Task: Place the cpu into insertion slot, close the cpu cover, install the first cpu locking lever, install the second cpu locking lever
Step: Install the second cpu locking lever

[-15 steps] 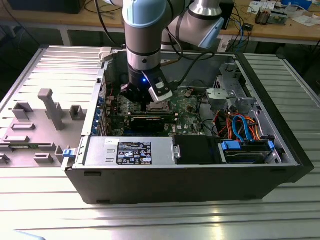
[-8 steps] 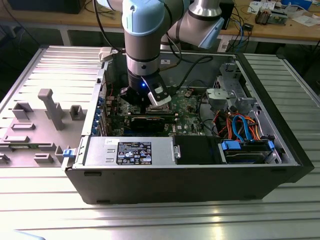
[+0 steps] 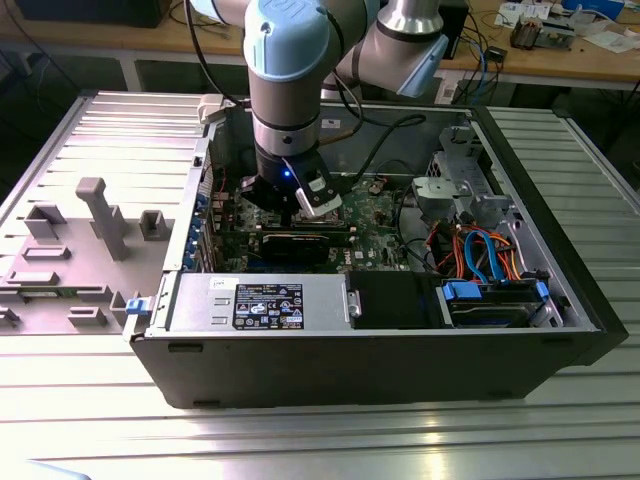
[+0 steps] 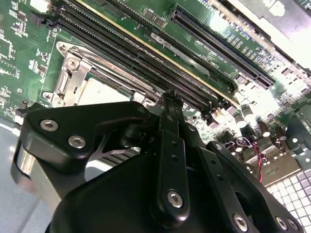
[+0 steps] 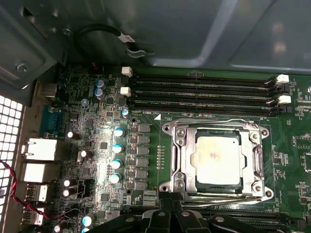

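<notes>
Pincer point(image 5: 170, 204) beside insertion slot point(image 5: 177, 160) holding cpu point(image 5: 216, 158).

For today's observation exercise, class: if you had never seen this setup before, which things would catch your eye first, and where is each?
First, the pale blue robot arm reaching down into the open computer case in the exterior view. In the first wrist view, the cpu lies in its socket with the cpu cover closed around it, beside the long memory slots. The black gripper sits close to the socket's edge.
</notes>
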`<state>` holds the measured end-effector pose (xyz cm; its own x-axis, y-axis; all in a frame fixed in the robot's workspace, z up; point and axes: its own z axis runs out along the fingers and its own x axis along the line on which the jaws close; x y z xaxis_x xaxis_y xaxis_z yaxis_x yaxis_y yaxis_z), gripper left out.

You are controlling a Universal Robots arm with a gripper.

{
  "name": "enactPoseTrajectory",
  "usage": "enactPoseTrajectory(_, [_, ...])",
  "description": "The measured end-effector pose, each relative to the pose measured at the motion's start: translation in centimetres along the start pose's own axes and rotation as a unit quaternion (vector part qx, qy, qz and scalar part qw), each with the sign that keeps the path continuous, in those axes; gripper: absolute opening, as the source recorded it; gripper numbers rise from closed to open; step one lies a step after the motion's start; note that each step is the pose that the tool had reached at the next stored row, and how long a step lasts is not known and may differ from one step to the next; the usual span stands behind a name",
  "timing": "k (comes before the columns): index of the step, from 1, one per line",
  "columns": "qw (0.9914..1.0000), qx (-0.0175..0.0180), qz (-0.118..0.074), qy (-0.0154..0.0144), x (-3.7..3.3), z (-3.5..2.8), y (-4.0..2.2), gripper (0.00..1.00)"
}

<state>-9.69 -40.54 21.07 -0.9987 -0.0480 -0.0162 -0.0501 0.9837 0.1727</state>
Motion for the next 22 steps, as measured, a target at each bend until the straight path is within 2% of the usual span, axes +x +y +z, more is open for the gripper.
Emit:
enactPoseTrajectory(5, [1.00000,-0.0001,0.000,0.0000,0.00,0.01,-0.01,0.11])
enactPoseTrajectory(7, [1.00000,-0.0014,0.000,-0.0001,0.00,0.07,-0.02,0.11])
enactPoseTrajectory(11, [1.00000,-0.0031,0.000,-0.0001,0.03,-0.02,-0.59,0.11])
enactPoseTrajectory(12, [0.99999,-0.0047,0.000,-0.0002,0.04,-0.05,-0.73,0.11])
enactPoseTrajectory(13, [0.99996,-0.0086,0.000,-0.0004,0.04,-0.05,-0.77,0.11])
enactPoseTrajectory(14, [0.99990,-0.0143,0.000,-0.0007,0.04,-0.04,-0.78,0.11])
enactPoseTrajectory(15, [0.99984,-0.0179,0.000,-0.0008,0.04,-0.02,-0.78,0.11])
enactPoseTrajectory(17, [0.99976,-0.0220,0.000,-0.0011,0.04,0.04,-0.83,0.11])
enactPoseTrajectory(20, [0.99970,-0.0245,0.000,-0.0012,0.05,0.16,-0.96,0.11])
enactPoseTrajectory(22, [0.99942,-0.0341,0.000,-0.0017,0.06,0.30,-0.99,0.11])
